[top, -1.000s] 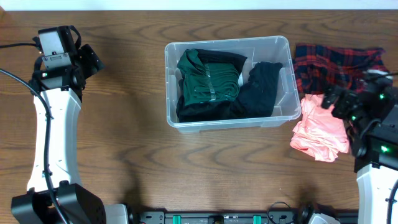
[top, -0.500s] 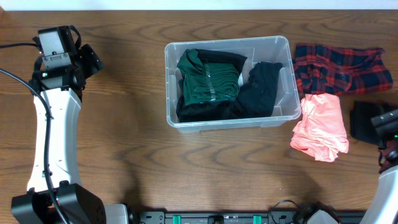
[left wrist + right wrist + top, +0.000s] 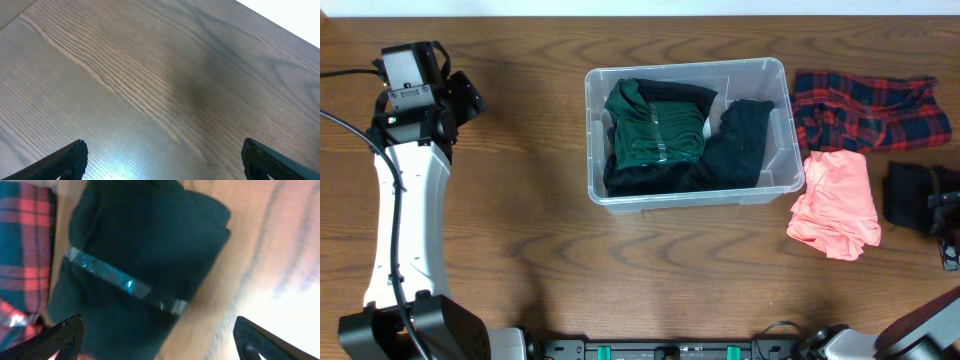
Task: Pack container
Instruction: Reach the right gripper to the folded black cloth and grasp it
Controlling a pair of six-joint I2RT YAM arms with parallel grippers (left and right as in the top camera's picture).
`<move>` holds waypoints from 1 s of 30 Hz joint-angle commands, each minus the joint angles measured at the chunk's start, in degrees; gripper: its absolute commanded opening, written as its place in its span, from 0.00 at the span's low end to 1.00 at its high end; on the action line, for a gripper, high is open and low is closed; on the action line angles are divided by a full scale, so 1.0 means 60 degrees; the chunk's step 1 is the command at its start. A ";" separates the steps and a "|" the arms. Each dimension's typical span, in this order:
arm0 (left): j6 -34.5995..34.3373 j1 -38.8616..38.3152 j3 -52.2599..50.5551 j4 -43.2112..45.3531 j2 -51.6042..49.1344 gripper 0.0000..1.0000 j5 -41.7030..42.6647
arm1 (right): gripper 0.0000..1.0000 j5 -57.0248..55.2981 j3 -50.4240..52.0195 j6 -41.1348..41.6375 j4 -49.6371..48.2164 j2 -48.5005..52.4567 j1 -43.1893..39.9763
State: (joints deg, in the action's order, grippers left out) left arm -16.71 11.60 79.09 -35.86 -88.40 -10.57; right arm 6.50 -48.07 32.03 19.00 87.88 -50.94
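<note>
Container (image 3: 778, 150) sits mid-table, open side up. Inside: green garment (image 3: 655, 125) on the left, black garment (image 3: 740, 145) against it on the right. Just right of the container lies a plaid cloth (image 3: 865, 110), with a pink cloth (image 3: 835, 205) touching it on the robot's side.

Your left gripper (image 3: 162, 162) hangs over bare table (image 3: 150, 75), fingers wide apart, nothing between them.

Your right gripper (image 3: 160, 340) is above a dark folded bundle (image 3: 145, 255) bound by a tape band (image 3: 125, 285), fingers spread wide. That view is blurred, so you likely aren't touching it, but I can't tell.
</note>
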 commanded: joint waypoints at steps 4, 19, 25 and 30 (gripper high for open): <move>0.0018 0.0040 0.0025 -0.0025 0.0051 0.98 -0.0109 | 0.91 0.1013 -0.0160 0.0342 -0.0623 0.1202 -0.0036; 0.0015 0.0040 0.0025 -0.0025 0.0051 0.98 -0.0109 | 0.45 0.1253 -0.0160 0.0605 -0.0780 0.2011 0.0102; 0.0018 0.0036 0.0025 -0.0025 0.0051 0.98 -0.0109 | 0.31 0.1548 -0.0168 0.0506 -0.0783 0.1690 0.0135; 0.0018 0.0040 0.0025 -0.0025 0.0051 0.98 -0.0109 | 0.17 0.1432 -0.0171 0.0142 -0.0772 0.0681 0.0215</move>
State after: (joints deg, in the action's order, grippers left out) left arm -16.71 11.60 79.09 -35.86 -88.40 -10.57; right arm 14.96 -49.30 34.65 14.33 96.14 -50.76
